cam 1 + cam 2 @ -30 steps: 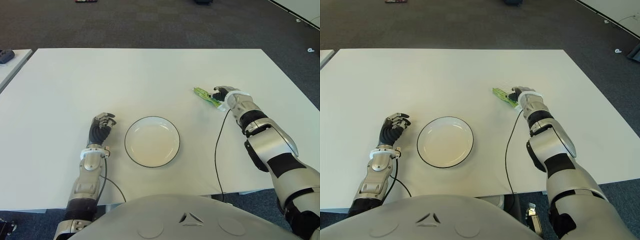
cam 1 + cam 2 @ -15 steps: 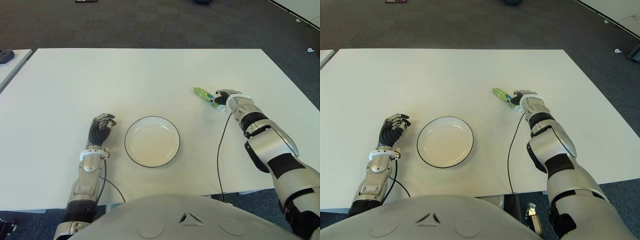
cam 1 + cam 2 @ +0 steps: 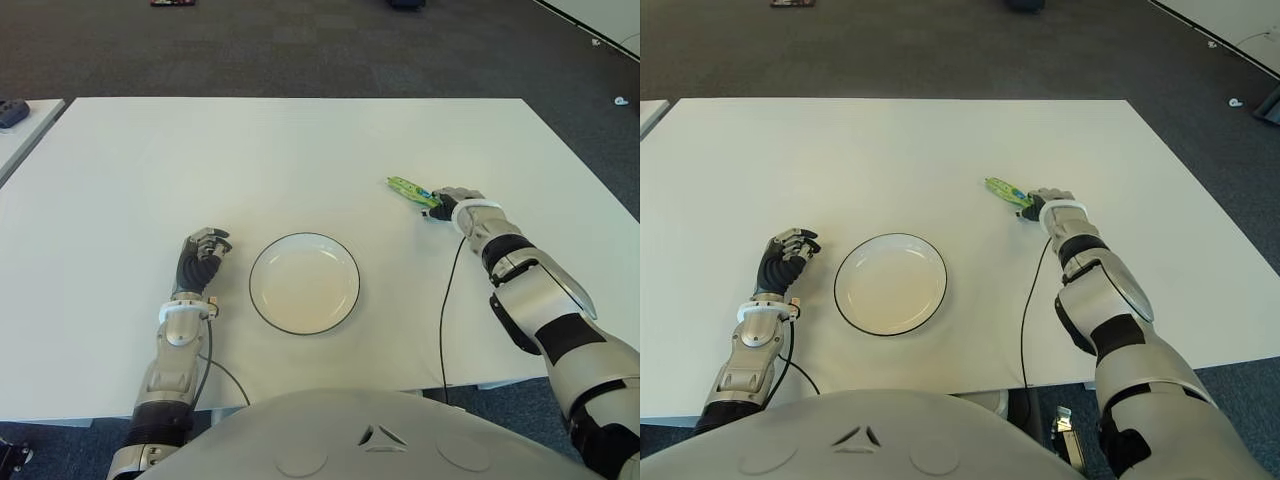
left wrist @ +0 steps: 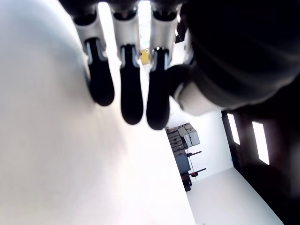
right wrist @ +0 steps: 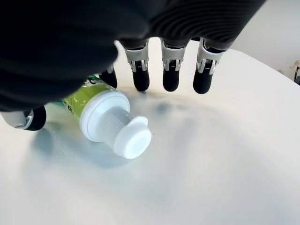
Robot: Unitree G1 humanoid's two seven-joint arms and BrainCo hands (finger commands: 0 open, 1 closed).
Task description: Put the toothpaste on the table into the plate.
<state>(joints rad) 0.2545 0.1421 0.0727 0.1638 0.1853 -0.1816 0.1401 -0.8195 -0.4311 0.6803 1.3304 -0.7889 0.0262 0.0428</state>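
Over the last second the right hand (image 3: pixel 447 202) has come down and a little back toward the robot, around the cap end of the toothpaste (image 3: pixel 407 188), which lies on the desk (image 3: pixel 300 140) with its cap by the loose, empty fingers (image 5: pixel 170 78). No grasp yet, I'd say. The plate (image 3: pixel 304 283) sits empty; the left hand (image 3: pixel 201 252) is curled beside it.
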